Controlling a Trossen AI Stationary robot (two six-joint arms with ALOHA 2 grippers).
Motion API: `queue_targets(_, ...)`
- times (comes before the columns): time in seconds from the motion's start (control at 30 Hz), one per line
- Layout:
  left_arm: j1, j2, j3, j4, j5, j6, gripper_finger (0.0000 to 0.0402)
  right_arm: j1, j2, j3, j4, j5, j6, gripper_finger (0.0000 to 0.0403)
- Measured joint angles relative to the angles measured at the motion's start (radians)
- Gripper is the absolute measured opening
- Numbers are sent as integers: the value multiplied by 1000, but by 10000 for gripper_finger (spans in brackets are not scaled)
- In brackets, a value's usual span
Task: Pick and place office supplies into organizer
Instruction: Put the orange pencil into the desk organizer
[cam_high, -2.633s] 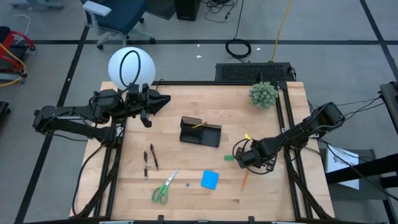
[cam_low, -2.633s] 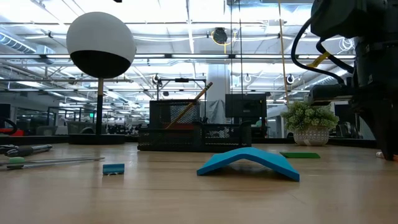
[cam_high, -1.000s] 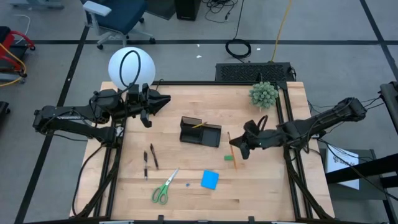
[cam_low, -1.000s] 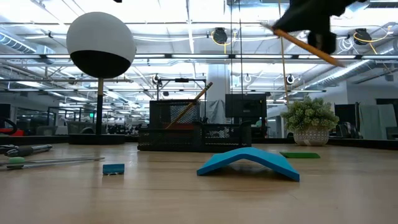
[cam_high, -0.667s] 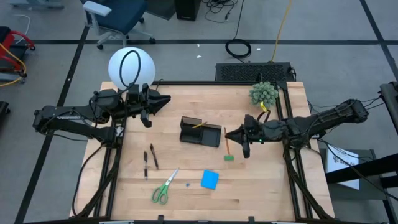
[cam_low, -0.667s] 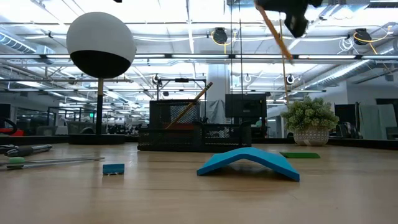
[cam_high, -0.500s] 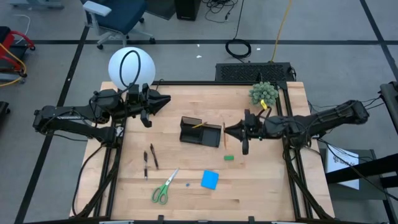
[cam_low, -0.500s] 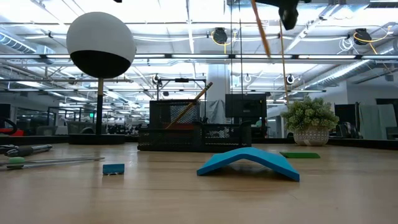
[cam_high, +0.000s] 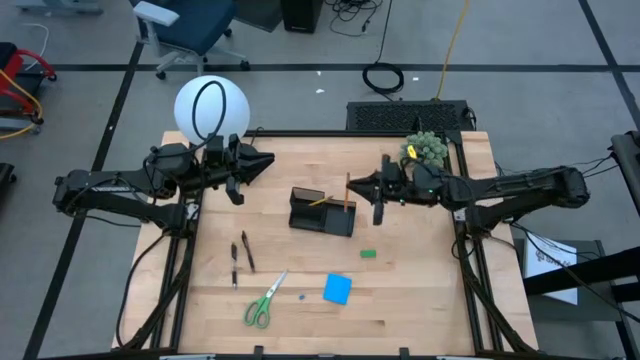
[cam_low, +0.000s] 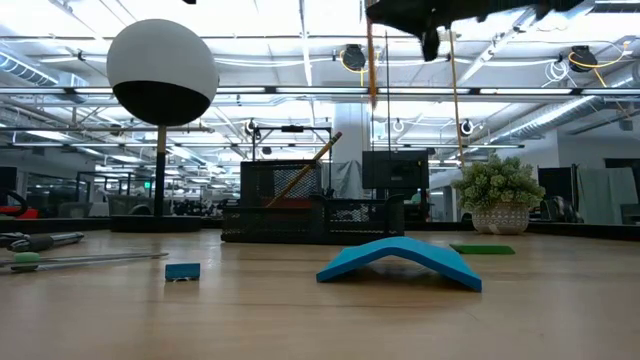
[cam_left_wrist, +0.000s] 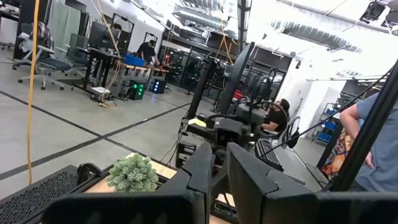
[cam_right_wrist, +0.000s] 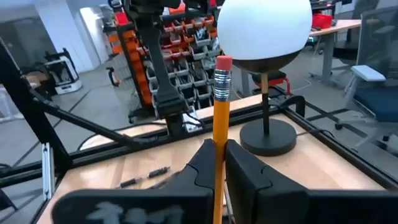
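Observation:
My right gripper (cam_high: 353, 186) is shut on an orange-yellow pencil (cam_high: 347, 193) high over the right end of the black organizer (cam_high: 322, 213); the low view shows that pencil (cam_low: 371, 65) hanging upright. A second pencil (cam_high: 320, 201) leans inside the organizer. Green-handled scissors (cam_high: 264, 300), a blue pad (cam_high: 337, 289), two dark pens (cam_high: 240, 255) and a green eraser (cam_high: 368, 253) lie flat on the table. My left gripper (cam_high: 268, 160) waits slightly open at the far left, beside the lamp, touching nothing. My right gripper pinches the pencil's shaft (cam_right_wrist: 217, 138) between its two fingers, partway below the pink eraser end (cam_right_wrist: 222, 63). The fingers reach in level from the table's right and lie across the pencil. It stands upright, eraser end up, lifted clear above the organizer.
A white globe lamp (cam_high: 210, 108) stands at the far left corner and a green spiky plant ball (cam_high: 426, 150) at the far right, close behind my right arm. A tiny blue piece (cam_high: 301, 296) lies by the scissors. Bare wood lies along the near edge.
My right gripper has carried the pencil up and toward the table's far edge and left, from beside the green eraser to over the organizer's right end. Its wrist has rolled, bringing the pencil from a slant to upright. The grip has stayed shut.

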Motion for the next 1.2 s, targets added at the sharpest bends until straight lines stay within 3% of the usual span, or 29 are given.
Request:
queue_targets(0.27, 0, 0, 0, 0, 0, 0, 47, -73, 95, 2, 170, -72, -12, 11)
queue_targets(0.97, 0, 0, 0, 0, 0, 0, 47, -178, 364, 222, 183, -258, -24, 11)
queue_targets(1.2, 0, 0, 0, 0, 0, 0, 47, -192, 404, 249, 188, -258, -41, 11)
